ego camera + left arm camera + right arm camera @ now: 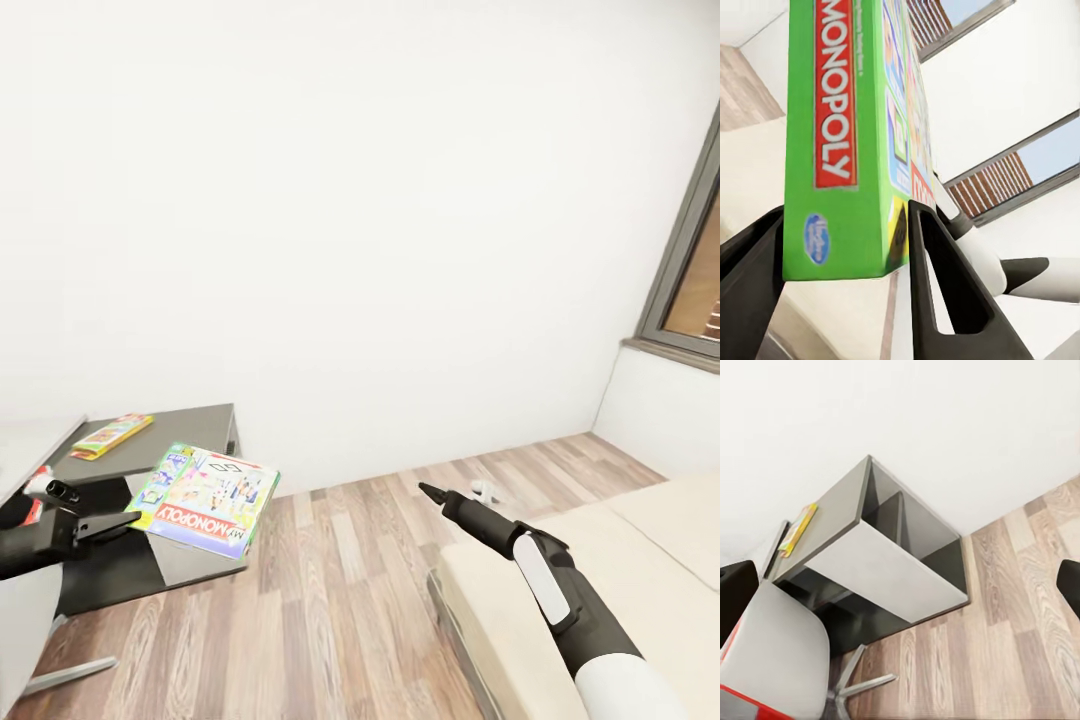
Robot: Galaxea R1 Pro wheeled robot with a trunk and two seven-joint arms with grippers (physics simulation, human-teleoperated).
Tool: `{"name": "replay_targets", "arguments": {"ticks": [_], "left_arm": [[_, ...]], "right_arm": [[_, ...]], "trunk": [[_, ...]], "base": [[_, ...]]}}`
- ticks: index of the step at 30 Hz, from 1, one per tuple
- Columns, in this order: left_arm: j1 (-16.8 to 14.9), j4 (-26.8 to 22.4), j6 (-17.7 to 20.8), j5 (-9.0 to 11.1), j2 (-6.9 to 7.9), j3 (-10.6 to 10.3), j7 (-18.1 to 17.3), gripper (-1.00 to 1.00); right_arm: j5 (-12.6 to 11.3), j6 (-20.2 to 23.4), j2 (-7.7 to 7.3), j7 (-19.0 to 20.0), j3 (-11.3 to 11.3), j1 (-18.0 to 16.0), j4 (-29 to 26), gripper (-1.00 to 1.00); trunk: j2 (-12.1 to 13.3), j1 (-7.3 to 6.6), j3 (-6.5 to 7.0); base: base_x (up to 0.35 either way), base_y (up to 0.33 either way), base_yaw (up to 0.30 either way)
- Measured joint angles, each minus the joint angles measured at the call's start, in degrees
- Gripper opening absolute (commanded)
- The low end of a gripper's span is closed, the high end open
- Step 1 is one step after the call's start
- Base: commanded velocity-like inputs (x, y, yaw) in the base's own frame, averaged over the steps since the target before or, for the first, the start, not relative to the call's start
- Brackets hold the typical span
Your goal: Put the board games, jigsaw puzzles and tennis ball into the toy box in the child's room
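Note:
My left gripper (100, 506) is shut on the edge of a Monopoly board game (205, 498), a pale box with a red banner and green sides. It hangs roughly flat in the air in front of the table's dark low section (190, 422). In the left wrist view both fingers (937, 285) clamp the green box (840, 135). A second board game (112, 435), green-red with yellow letters, lies on that dark section (832, 521); the right wrist view also catches this game (797, 529). My right gripper (430, 492) hovers open over the floor by the bed (640, 530). The toy box, jigsaw puzzles and tennis ball are out of view.
A grey swivel chair (772, 652) stands in front of the table at the left. Wood floor (340, 600) runs between table and bed. A window (690, 270) is in the right wall. A small white part sits on my right gripper.

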Motion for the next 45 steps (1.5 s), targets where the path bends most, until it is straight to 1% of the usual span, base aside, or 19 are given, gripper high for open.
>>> {"name": "replay_targets", "arguments": {"ticks": [7,16,24,31,34,35,37,38,39,40,42,45], "left_arm": [[0.0,0.0,0.0,0.05,0.0,-0.01,0.0,-1.0],[0.0,0.0,0.01,0.02,0.0,-0.02,0.0,-1.0],[0.0,0.08,0.16,0.42,0.07,0.24,0.01,-1.0],[-0.04,0.12,0.28,0.65,0.15,0.44,0.0,-1.0],[-0.04,0.84,0.33,0.68,0.65,0.78,0.0,-1.0],[-0.04,1.7,0.35,0.65,0.81,1.3,0.0,-1.0],[-0.05,3.63,0.34,0.66,1.24,3.16,0.0,-1.0],[-0.06,5.84,0.43,0.06,2.05,5.66,0.0,-1.0],[-0.05,10.14,0.38,-0.34,4.03,9.42,0.03,-1.0],[-0.07,10.65,0.24,0.41,4.23,10.7,0.01,-1.0],[-0.04,11.48,0.24,0.16,4.48,11.33,0.02,-1.0],[-0.04,11.9,0.12,0.07,4.48,11.68,0.01,-1.0]], "right_arm": [[0.0,0.0,0.0,0.0,0.0,-0.02,-0.01,1.0],[0.0,0.0,0.0,0.01,0.0,-0.02,-0.02,1.0],[-0.08,0.03,0.0,0.06,-0.06,-0.01,-0.06,1.0],[-0.06,-1.03,-0.01,-0.01,-0.01,0.02,-0.09,1.0],[-0.35,-1.21,-0.08,0.26,-0.08,-0.01,-0.09,1.0],[-0.42,-1.22,-0.09,0.35,-0.11,-0.02,-0.09,1.0],[-0.55,-1.24,-0.11,0.42,-0.13,0.01,-0.09,1.0],[-0.67,-1.24,-0.12,0.46,-0.14,0.01,-0.09,1.0],[-0.59,-1.22,-0.1,0.25,-0.1,-0.01,-0.09,1.0],[-0.58,-1.22,-0.11,0.22,-0.1,0.0,-0.09,1.0],[-0.58,-1.23,-0.1,0.24,-0.09,-0.01,-0.09,1.0],[-0.38,-1.24,-0.1,0.12,-0.08,0.03,-0.09,1.0]], "trunk": [[-0.01,-0.01,0.0],[0.0,-0.02,0.0],[0.0,0.0,0.0],[0.0,0.0,0.0],[0.0,0.0,0.0],[0.0,0.0,0.0],[0.0,0.0,0.0],[0.01,0.0,0.0],[0.01,0.0,0.0],[-0.01,-0.01,0.0],[0.0,0.0,0.0],[0.0,0.0,0.0]], "base": [[0.035,0.001,0.29],[0.209,0.0,0.29],[0.03,0.0,0.288],[0.001,0.0,0.077],[0.0,0.0,0.005],[0.0,0.0,0.002],[0.0,0.0,0.001],[0.0,0.0,0.0],[0.0,0.0,0.0],[0.0,0.0,0.0],[0.0,0.0,0.0],[0.0,0.0,0.0]]}}
